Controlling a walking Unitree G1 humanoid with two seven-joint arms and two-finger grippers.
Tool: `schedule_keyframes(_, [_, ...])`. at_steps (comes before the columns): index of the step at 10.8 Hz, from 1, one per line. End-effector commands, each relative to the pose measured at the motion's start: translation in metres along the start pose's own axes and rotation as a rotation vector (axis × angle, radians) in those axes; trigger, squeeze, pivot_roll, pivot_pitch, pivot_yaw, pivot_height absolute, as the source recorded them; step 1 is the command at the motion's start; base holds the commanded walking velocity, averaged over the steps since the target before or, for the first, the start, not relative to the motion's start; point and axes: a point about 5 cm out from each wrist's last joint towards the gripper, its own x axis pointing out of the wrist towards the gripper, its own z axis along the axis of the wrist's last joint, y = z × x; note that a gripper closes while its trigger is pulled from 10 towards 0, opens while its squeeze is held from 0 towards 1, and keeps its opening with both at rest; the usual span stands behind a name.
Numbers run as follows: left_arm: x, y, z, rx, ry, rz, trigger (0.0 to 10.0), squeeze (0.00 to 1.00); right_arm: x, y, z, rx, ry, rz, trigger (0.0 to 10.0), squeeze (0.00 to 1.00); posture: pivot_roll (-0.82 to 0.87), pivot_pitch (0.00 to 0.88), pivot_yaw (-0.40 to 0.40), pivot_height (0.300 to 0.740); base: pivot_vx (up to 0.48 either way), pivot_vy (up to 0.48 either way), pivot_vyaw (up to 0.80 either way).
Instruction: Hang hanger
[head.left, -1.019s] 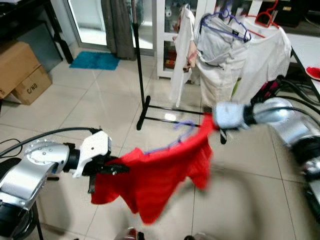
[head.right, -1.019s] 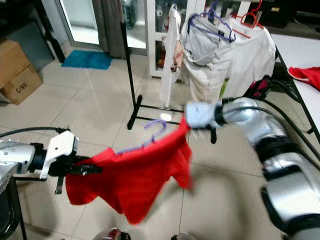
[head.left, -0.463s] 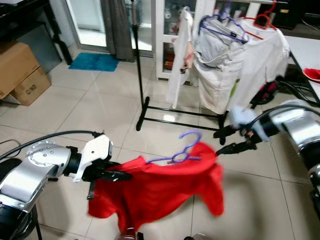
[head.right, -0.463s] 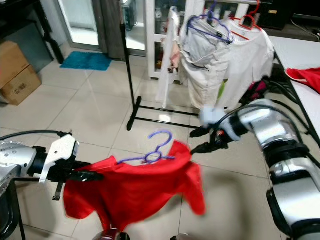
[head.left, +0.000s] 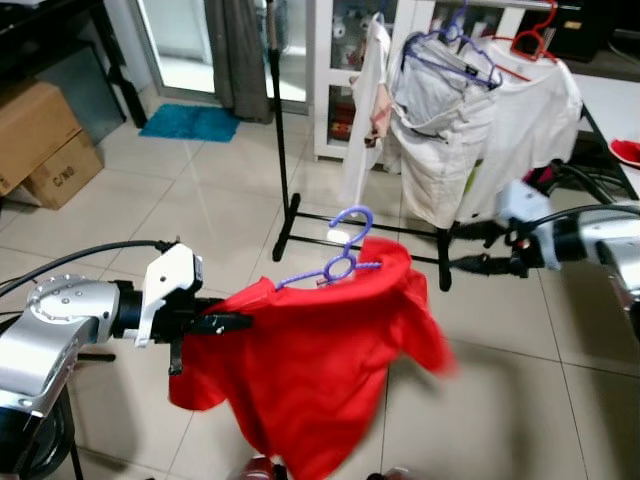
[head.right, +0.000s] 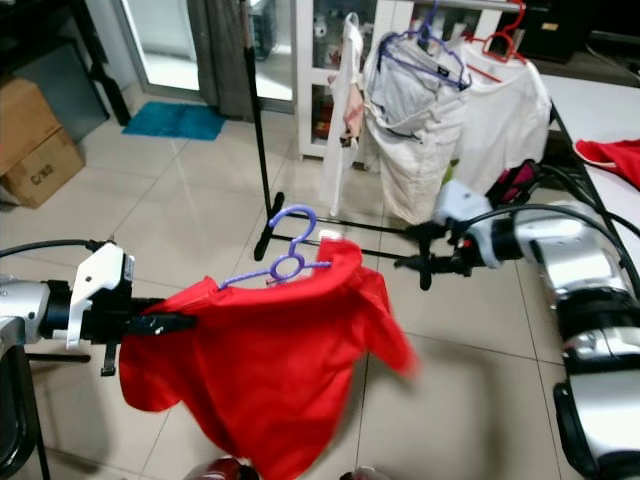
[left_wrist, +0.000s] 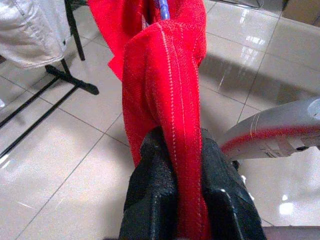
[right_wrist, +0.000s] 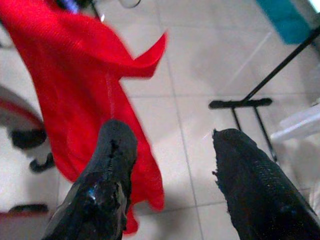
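Left gripper (head.left: 222, 322): clamped on one shoulder of the red shirt (head.left: 320, 370), low at the left
Shirt: hangs in the air on a purple hanger (head.left: 335, 258), above the tiled floor (head.left: 200, 210)
Right gripper (head.left: 468, 264): fingers spread apart, holding nothing, just right of the shirt
Rack (head.left: 283, 150): black, beyond the shirt, with white clothes (head.left: 470, 120) on it
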Motion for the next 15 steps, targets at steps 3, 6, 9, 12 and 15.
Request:
schedule_keyframes(3, [0.001,0.005,0.007,0.023,-0.027,0.029,0.0,0.0,0.006,0.02,0.023,0.025,-0.256,-0.036,10.0,0.0,-0.02,0.037,0.013,0.74,0.0,0.0,0.0])
schedule_keyframes(6, [0.013,0.001,0.015,0.067,-0.037,-0.031,0.0,0.0,0.036,0.04,0.039,0.117,-0.361,0.018,10.0,0.0,-0.01,0.037,0.019,0.74,0.0,0.0,0.0])
schedule_keyframes(9, [0.019,0.001,0.024,0.098,-0.078,-0.056,0.0,0.0,0.057,0.065,0.043,0.141,-0.327,0.212,10.0,0.0,-0.02,0.031,0.013,0.74,0.0,0.0,0.0])
schedule_keyframes(12, [0.022,0.0,0.026,0.107,-0.079,-0.088,0.0,0.0,0.065,0.069,0.052,0.135,-0.322,0.299,6.2,0.0,-0.02,0.025,0.014,0.74,0.0,0.0,0.0])
schedule_keyframes(15, [0.021,0.002,0.024,0.109,-0.066,-0.088,0.0,0.0,0.063,0.07,0.055,0.126,-0.303,0.381,0.0,0.0,-0.02,0.023,0.014,0.74,0.0,0.0,0.0])
